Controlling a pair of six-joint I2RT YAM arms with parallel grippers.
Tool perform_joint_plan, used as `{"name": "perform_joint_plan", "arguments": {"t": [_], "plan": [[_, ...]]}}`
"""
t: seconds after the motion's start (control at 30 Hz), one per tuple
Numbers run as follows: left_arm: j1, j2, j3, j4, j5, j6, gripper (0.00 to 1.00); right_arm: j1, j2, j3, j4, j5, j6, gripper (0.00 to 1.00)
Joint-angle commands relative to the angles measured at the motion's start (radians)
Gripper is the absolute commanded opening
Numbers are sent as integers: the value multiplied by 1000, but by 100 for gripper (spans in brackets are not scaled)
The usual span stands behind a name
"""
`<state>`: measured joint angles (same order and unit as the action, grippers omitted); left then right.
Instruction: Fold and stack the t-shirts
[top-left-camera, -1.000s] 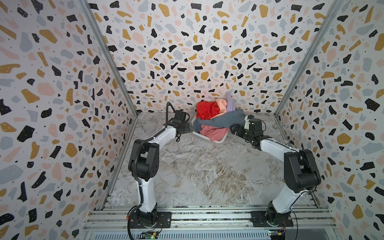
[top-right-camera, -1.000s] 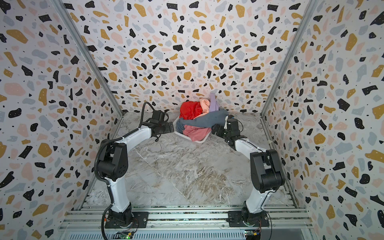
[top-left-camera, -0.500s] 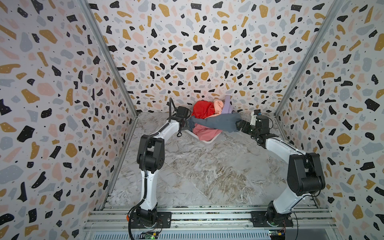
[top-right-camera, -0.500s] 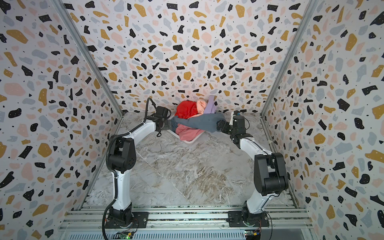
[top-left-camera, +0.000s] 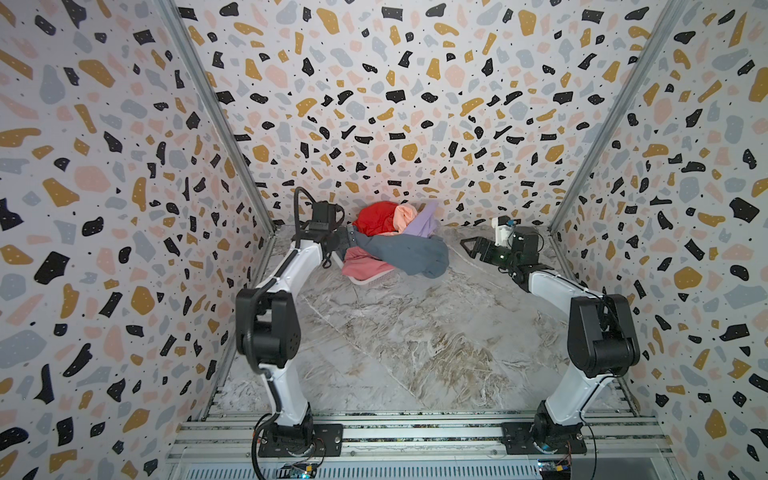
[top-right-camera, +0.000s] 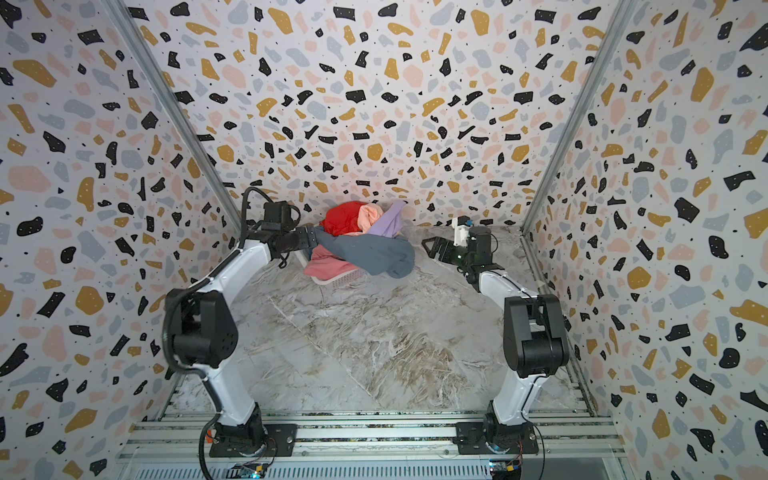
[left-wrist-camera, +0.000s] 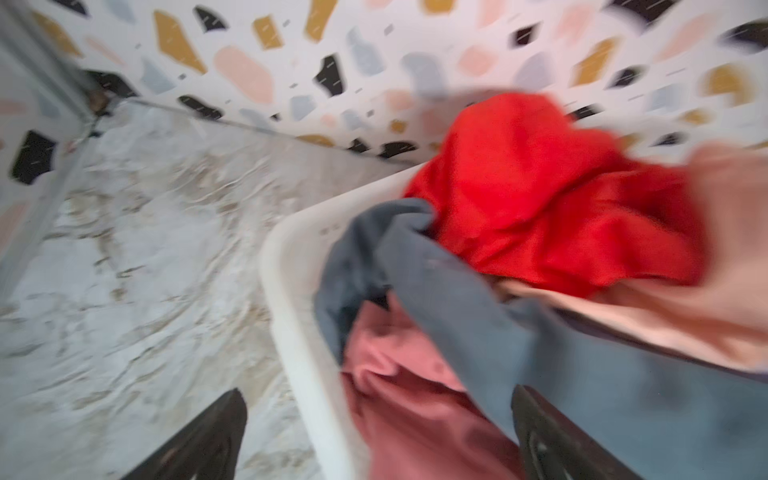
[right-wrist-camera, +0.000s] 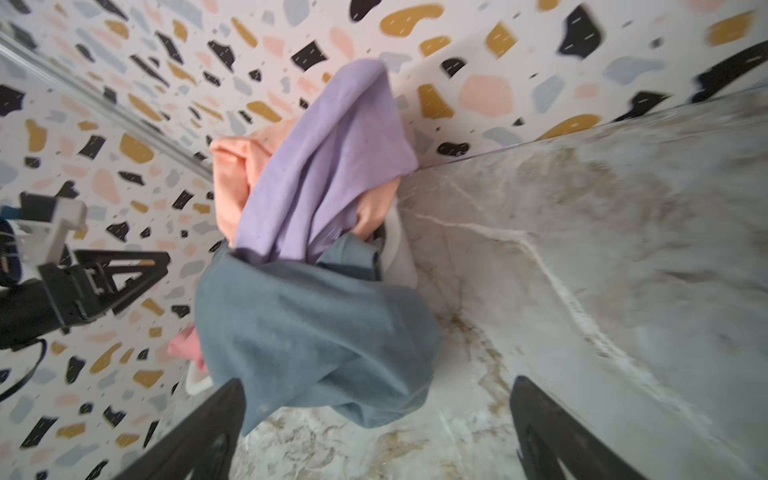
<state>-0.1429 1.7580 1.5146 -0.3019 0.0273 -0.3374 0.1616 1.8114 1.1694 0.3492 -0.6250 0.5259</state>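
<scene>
Nearest the camera, along the bottom edge of both top views, the two arm bases (top-left-camera: 291, 436) are bolted to a metal rail (top-left-camera: 415, 432). Beyond it the marbled tabletop (top-left-camera: 395, 345) fills the lower middle of the frame. Farther up, right of centre, the right gripper (top-left-camera: 467, 245) hangs above the table with its jaws spread wide and nothing between them, pointing at the laundry pile but apart from it. Its wrist view shows the dark fingers (right-wrist-camera: 199, 436) parted, with cloth visible only beyond the gap. Left of centre, the left gripper (top-left-camera: 352, 240) is equally wide open at the pile's left edge. In its blurred wrist view the fingers straddle the white rim of the basket (left-wrist-camera: 291, 332) and clamp nothing. Whether a fingertip touches cloth cannot be told. All five shirts are heaped unfolded in and over that basket at the centre of the frame. The slate grey-blue t-shirt (top-left-camera: 407, 255) drapes across the front and spills off the right side onto the table. The dusty pink t-shirt (top-left-camera: 361, 268) lies under it at lower left. Behind, from left to right, are the red t-shirt (top-left-camera: 376, 218), the peach t-shirt (top-left-camera: 404, 215) and the lavender t-shirt (top-left-camera: 424, 224), close against the terrazzo-patterned wall (top-left-camera: 374, 104).
</scene>
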Motion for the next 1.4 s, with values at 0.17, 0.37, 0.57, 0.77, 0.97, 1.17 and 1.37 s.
{"name": "perform_joint_plan", "arguments": {"t": [0.17, 0.37, 0.57, 0.77, 0.97, 1.17, 1.37], "plan": [[2, -183, -159, 187, 184, -99, 100, 115, 142, 125, 32, -71, 4, 96], [2, -236, -197, 173, 159, -107, 100, 146, 207, 180, 59, -66, 46, 64], [2, -262, -214, 170, 148, -119, 100, 157, 195, 184, 67, -25, 61, 12], [2, -292, -242, 172, 140, -115, 100, 159, 105, 165, 83, 30, 65, 0], [2, -316, -267, 167, 135, -103, 100, 159, 0, 137, 100, 62, 85, 0], [3, -316, -270, 165, 136, -94, 100, 166, -157, 232, 51, 104, 10, 0], [5, -292, -241, 179, 177, -88, 100, 168, -309, 508, -40, 216, -198, 0]]}}
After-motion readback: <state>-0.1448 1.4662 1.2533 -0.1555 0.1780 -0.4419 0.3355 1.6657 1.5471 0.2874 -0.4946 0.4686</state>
